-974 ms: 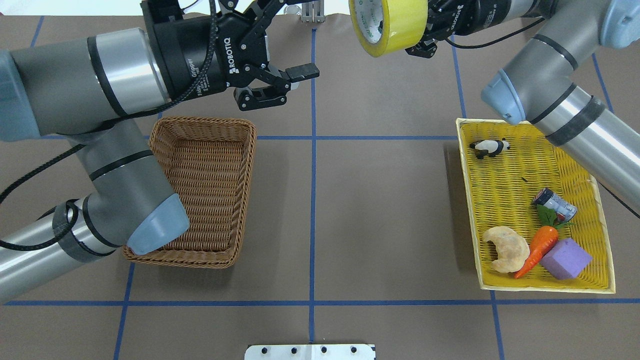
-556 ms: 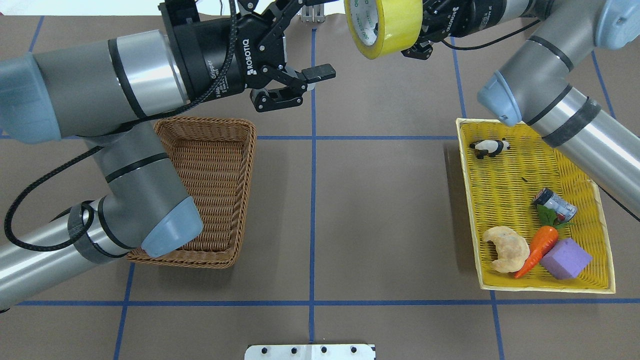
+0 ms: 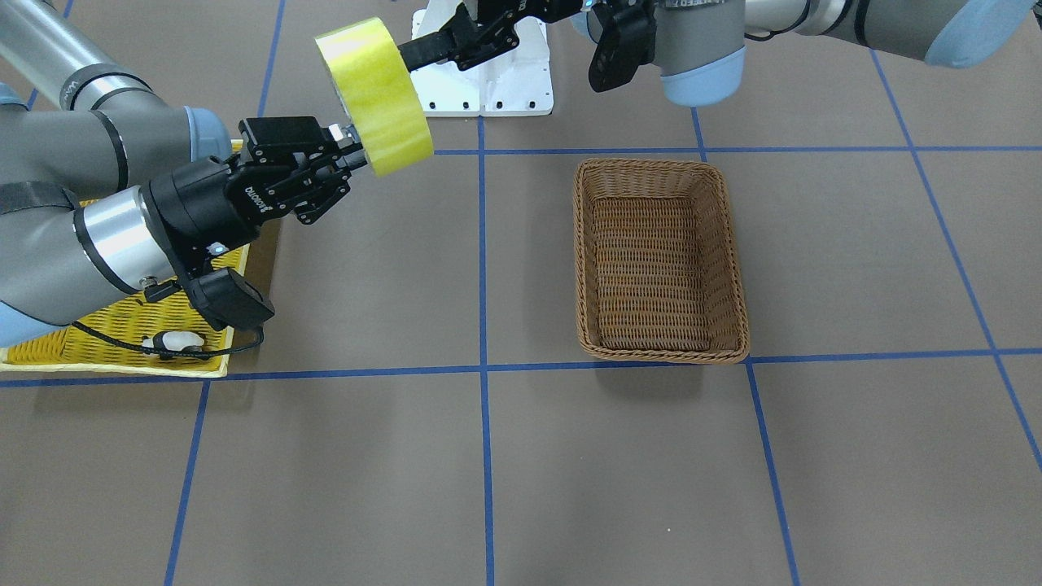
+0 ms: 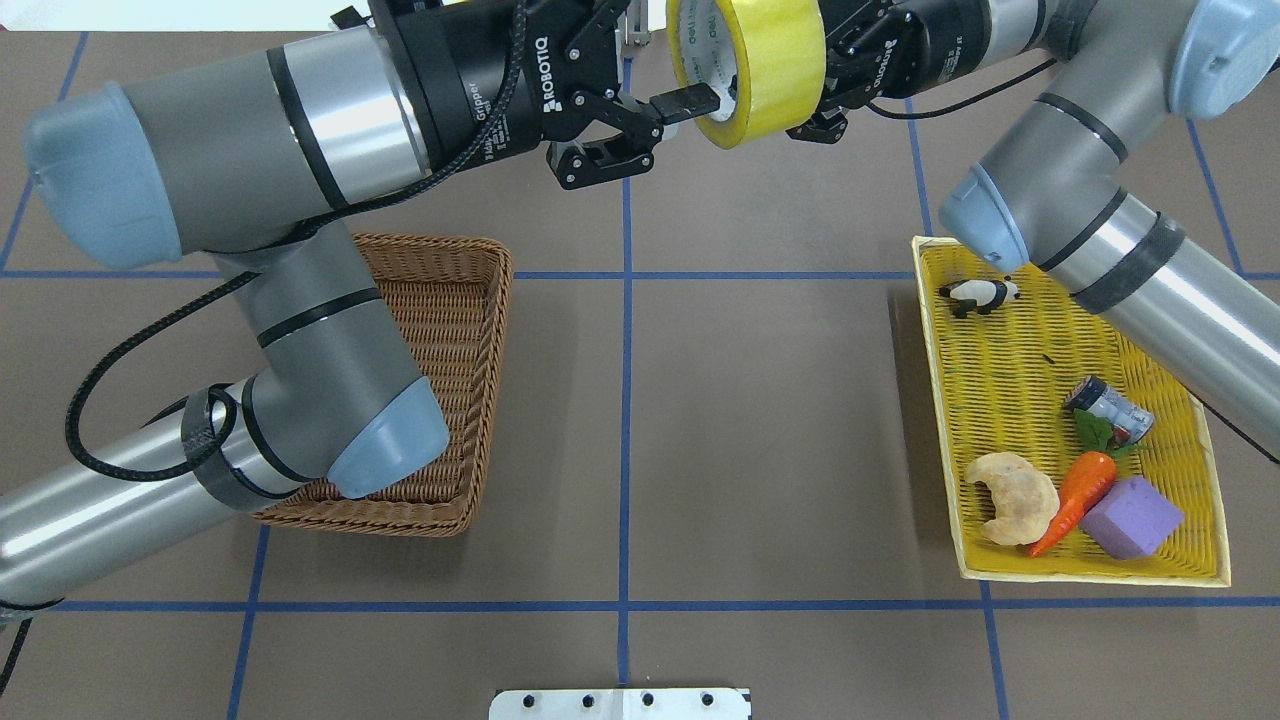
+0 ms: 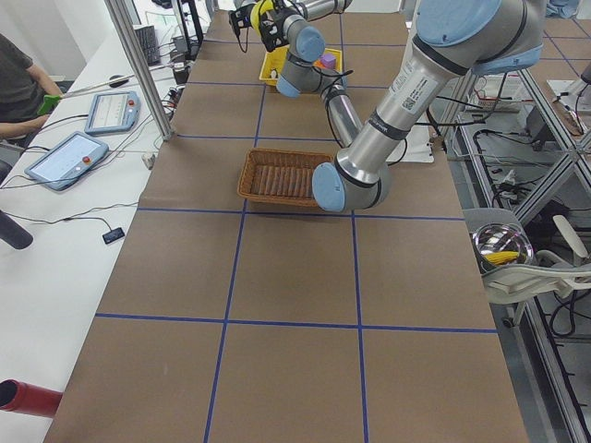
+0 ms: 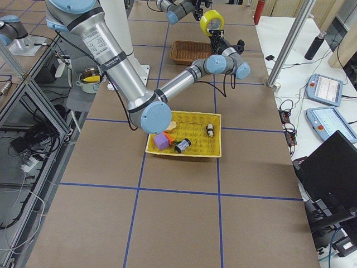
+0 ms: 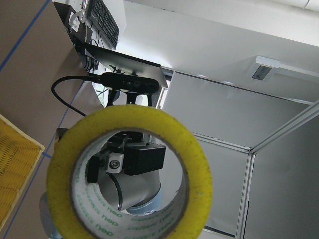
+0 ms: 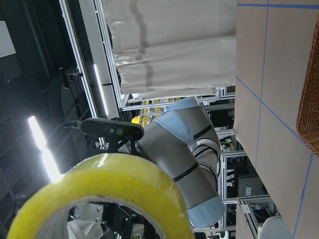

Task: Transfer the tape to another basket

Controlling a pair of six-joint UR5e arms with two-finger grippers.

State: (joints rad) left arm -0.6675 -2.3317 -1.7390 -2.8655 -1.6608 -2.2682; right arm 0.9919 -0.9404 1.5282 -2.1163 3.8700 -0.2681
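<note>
The yellow-green tape roll (image 4: 770,50) hangs in the air over the table's far middle, held by my right gripper (image 4: 815,85), which is shut on its wall. In the front-facing view the tape (image 3: 378,94) sits on the right gripper (image 3: 352,153). My left gripper (image 4: 670,125) is open, with one fingertip (image 4: 690,100) at the roll's core opening. The left wrist view looks straight into the tape (image 7: 189,164); the right wrist view shows its outer band (image 8: 114,184). The brown wicker basket (image 4: 450,300) stands empty at the left, partly under my left arm, and also shows in the front-facing view (image 3: 659,252).
A shallow yellow tray (image 4: 1000,400) at the right holds a toy panda (image 4: 980,293), a small can (image 4: 1108,408), a carrot (image 4: 1075,500), a croissant (image 4: 1015,497) and a purple block (image 4: 1130,515). A white mount plate (image 3: 488,77) lies by the robot's base.
My left gripper has moved right, its upper finger now at the tape's core. My right gripper has carried the tape a little to the left, toward it.
</note>
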